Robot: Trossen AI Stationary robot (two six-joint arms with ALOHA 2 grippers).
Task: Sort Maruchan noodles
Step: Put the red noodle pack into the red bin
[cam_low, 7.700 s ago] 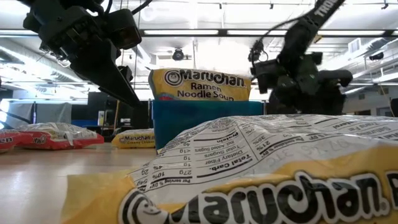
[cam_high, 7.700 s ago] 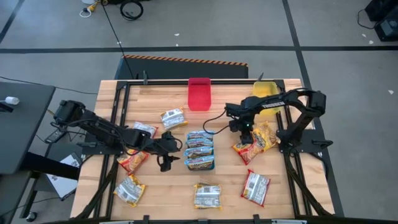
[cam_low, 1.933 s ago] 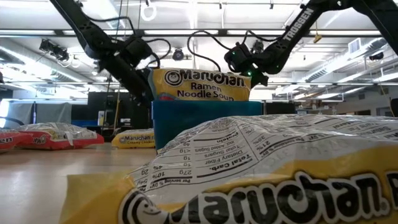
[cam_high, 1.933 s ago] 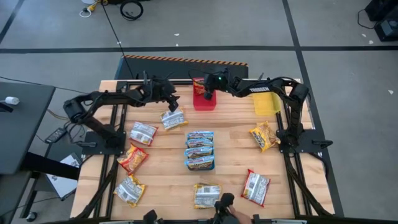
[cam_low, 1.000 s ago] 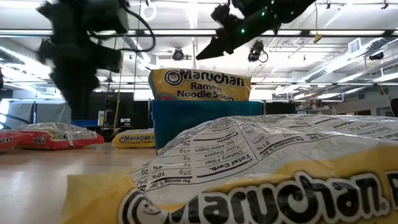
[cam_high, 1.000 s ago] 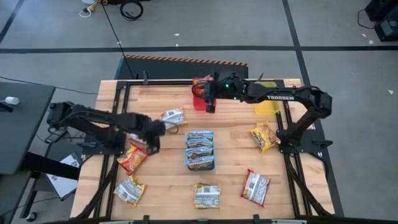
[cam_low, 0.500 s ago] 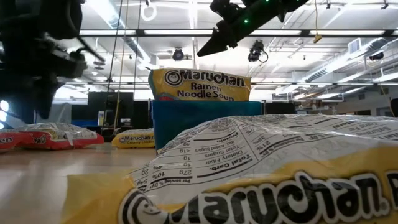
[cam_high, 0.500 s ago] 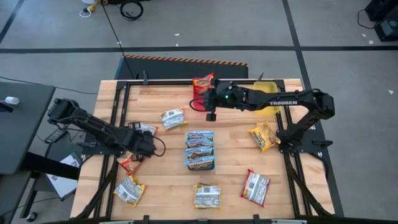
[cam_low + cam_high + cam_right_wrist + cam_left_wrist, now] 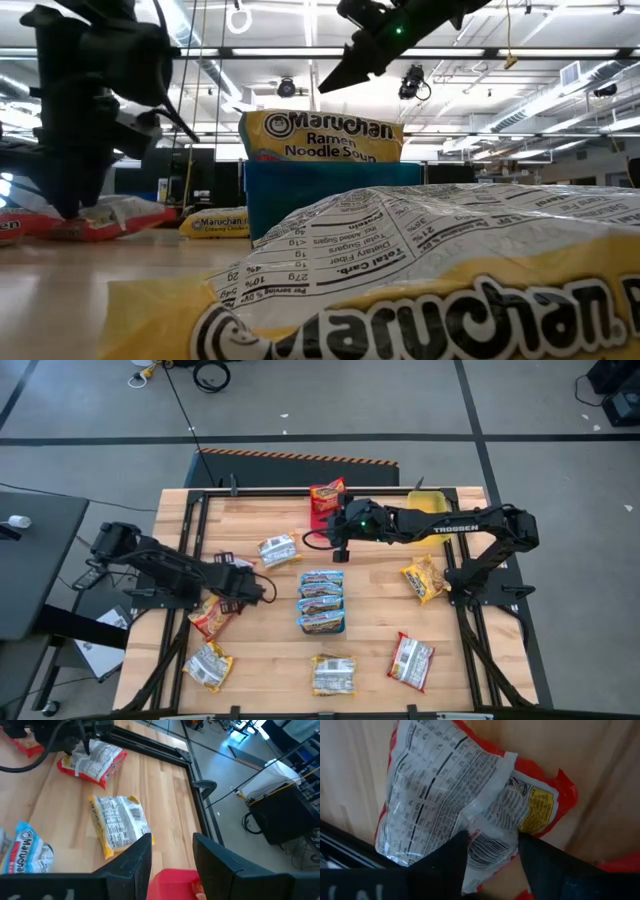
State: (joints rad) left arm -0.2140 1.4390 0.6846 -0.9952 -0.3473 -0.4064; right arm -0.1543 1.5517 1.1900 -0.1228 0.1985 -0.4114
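Maruchan noodles lie scattered over the wooden table (image 9: 380, 620). My left gripper (image 9: 240, 582) is down at the left side over a red packet (image 9: 455, 795) lying label side up. Its fingers stand open astride that packet's near edge, and the low view shows it low over the same red packet (image 9: 110, 215). My right gripper (image 9: 337, 547) hangs open and empty in front of the red tray (image 9: 322, 518), where a red-orange packet (image 9: 327, 490) stands. Blue packets (image 9: 321, 600) fill the blue tray (image 9: 330, 195). Yellow packets (image 9: 278, 550) (image 9: 422, 578) lie loose.
A yellow tray (image 9: 428, 510) sits at the back right. More loose packets lie near the front: yellow ones (image 9: 210, 665) (image 9: 333, 675) and red ones (image 9: 411, 660) (image 9: 213, 617). A large packet (image 9: 400, 290) fills the foreground of the low view. Metal rails (image 9: 190, 530) frame the table.
My left gripper has swung in and come down onto the red packet at the left. My right gripper has drawn back a little from the red tray toward the table's middle.
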